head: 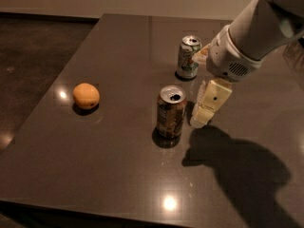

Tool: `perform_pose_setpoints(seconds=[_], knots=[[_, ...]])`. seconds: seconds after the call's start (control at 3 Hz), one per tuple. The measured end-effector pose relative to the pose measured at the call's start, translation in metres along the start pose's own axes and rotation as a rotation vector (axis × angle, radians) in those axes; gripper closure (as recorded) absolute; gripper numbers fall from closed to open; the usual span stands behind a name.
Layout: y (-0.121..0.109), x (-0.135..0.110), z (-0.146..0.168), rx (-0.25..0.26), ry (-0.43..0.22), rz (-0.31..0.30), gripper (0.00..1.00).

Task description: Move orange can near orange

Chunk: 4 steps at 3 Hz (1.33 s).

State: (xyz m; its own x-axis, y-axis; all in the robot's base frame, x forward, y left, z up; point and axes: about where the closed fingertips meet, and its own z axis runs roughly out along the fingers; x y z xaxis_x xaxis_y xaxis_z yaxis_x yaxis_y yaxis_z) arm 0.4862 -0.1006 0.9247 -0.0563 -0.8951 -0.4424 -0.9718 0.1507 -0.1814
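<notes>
The orange can (171, 111), with a brownish label and a silver top, stands upright near the middle of the dark table (118, 175). The orange (86, 95) lies well to its left. My gripper (198, 90) reaches in from the upper right and hangs just right of the orange can, low over the table. It is open and empty. One finger (209, 103) points down beside the can, and the other (201, 56) shows next to the white-and-green can.
A white-and-green can (188, 57) stands upright behind the orange can, close to my gripper's far finger. The table's left edge runs diagonally past the orange, with dark floor (33, 46) beyond. My arm's shadow falls on the table's right front.
</notes>
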Motion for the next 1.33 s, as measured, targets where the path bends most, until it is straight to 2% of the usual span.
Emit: perform_pose_setpoints(seconds=[0.33,0.67,1.0,1.33], knots=[[0.014,-0.024,0.021,-0.06,-0.071,-0.062,0.0],[0.032,-0.045,0.032,-0.119,-0.121,-0.121,0.18],[0.043,-0.057,0.037,-0.155,-0.145,-0.155,0.42],[0.043,-0.062,0.037,-0.157,-0.152,-0.162,0.64]])
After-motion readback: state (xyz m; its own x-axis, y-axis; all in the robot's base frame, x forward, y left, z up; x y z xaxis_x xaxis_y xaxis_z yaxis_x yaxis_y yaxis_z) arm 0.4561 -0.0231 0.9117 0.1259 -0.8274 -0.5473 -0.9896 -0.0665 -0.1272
